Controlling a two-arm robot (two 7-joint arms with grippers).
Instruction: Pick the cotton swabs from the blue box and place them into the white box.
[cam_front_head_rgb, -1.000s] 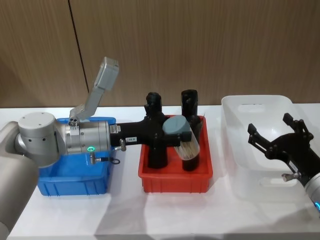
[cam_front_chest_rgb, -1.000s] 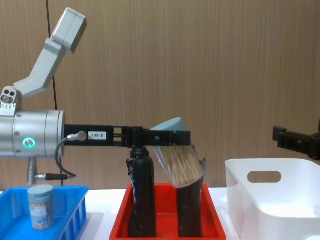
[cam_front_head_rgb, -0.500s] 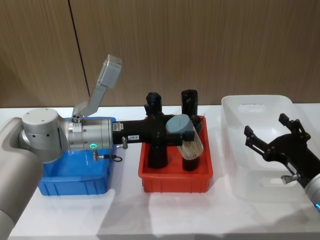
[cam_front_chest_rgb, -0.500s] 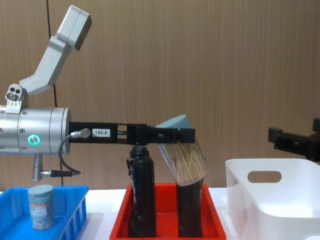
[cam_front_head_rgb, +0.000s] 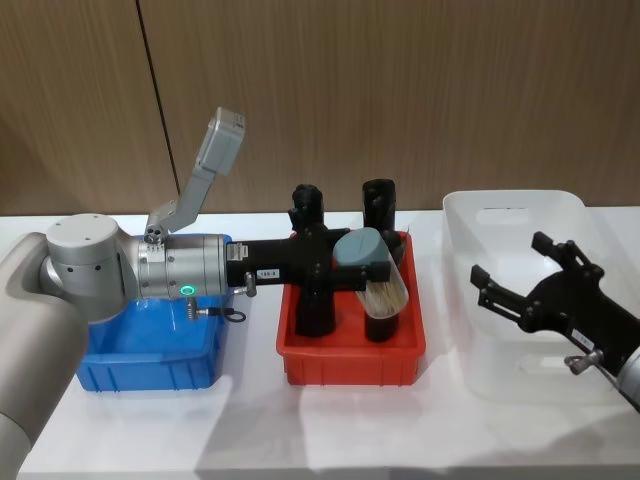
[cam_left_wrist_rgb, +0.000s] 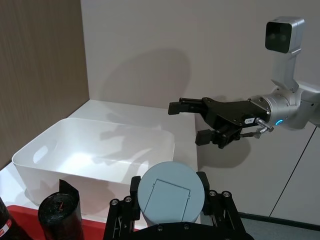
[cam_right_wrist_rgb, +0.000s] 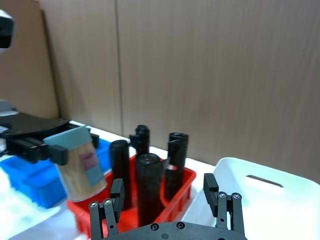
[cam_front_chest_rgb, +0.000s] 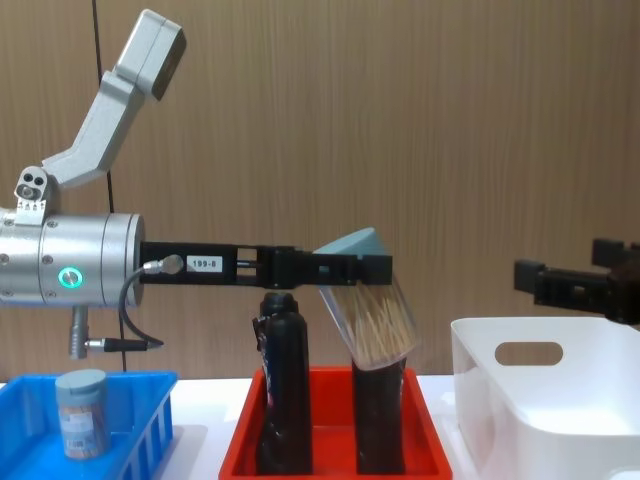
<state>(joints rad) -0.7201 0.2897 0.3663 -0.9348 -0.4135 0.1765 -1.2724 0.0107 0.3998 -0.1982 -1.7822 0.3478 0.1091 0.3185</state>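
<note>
Cotton swabs jar, head view, tilted, pinched by left gripper above red tray, right gripper spread wide over white box; chest view, second jar upright in blue box; left wrist view, held jar's lid end-on.

The cotton swab jar in the left end effector is clear, shiny plastic with a dull grey-blue lid. Both that end effector and the right end effector are dull black. The left arm's casing is smooth silver metal. The blue box on the left is plastic with a slight shine. The red tray in the middle is smooth plastic. The black bottles look somewhat shiny. The white box on the right is glossy plastic. The counter is smooth and white. The far wall looks like brown wood with fine grain.
</note>
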